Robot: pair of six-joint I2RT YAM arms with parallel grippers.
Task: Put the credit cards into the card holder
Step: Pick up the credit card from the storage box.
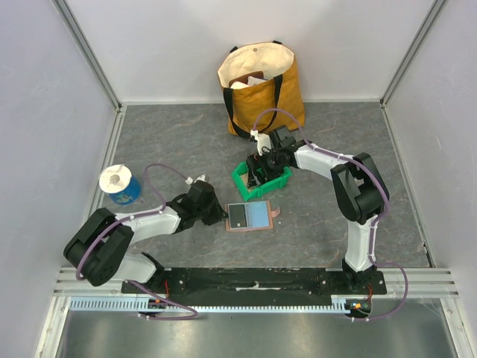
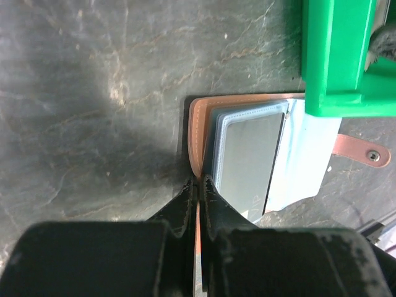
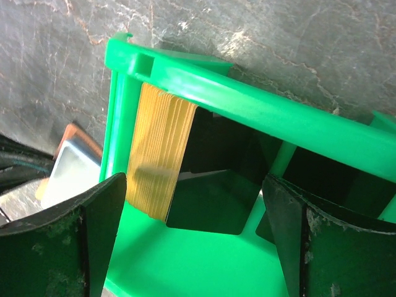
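Left fingers near grey tabletop

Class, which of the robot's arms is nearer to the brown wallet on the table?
Left. The left fingers pinch the wallet by its edge; the right fingers stand open over the green bin beside it.

The top camera sits high behind the near edge, looking down on the whole counter. The left wrist camera hangs close over the left claw, facing the open card holder and a corner of the green bin. The right wrist camera peers past the right claw into that bin from very near. All three views share card holder and bin.
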